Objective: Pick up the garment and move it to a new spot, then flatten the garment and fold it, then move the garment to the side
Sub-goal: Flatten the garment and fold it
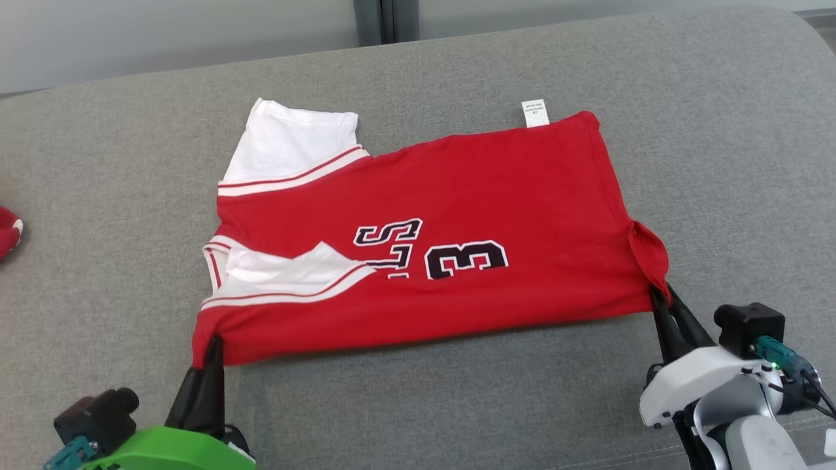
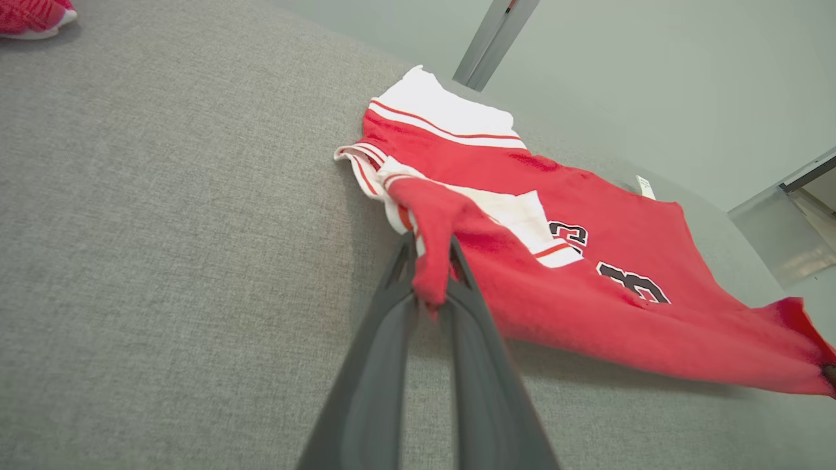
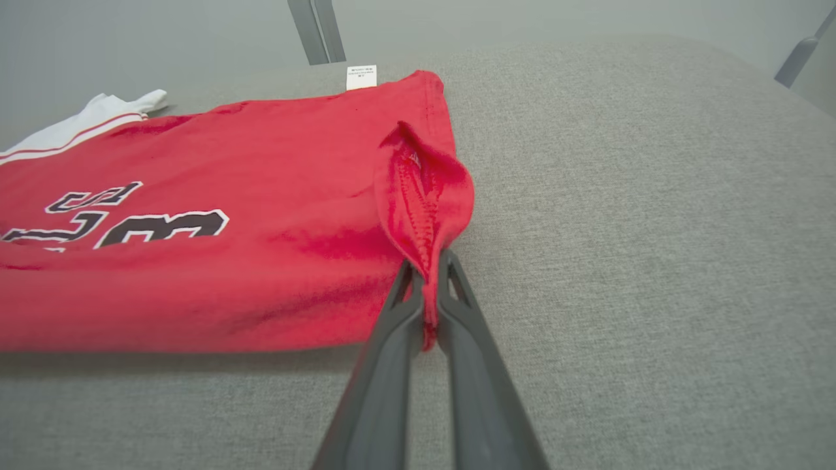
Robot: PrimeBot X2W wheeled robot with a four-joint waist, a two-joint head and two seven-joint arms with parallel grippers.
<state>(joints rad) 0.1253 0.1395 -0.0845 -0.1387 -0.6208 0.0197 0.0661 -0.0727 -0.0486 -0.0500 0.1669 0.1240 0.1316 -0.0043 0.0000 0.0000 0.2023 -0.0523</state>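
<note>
The left gripper [image 2: 431,264] has its two dark fingers pressed together on a bunched pinch of red cloth at the neck-end near corner of the jersey [image 1: 490,215]. The right gripper [image 3: 424,281] is likewise clamped on a puckered fold at the hem-end near corner, with the stitching showing in the pinch. Between the two pinches the near long edge runs slightly lifted, a shadow under it. Beyond the fingertips the rest lies flat on the grey upholstered cushion [image 1: 718,163], black number and letters up. A white striped sleeve [image 1: 294,140] lies far ahead of the left jaws, and a white care label [image 1: 535,113] pokes from the far edge ahead of the right jaws. By its drape the jersey looks a light, soft knit with no stiffness: it should sag between holds and may drag a lower layer along the cushion. The corners seem sound places to hold, provided each pinch takes every layer; a thin pinch could slip free if the arms pull apart hard
</note>
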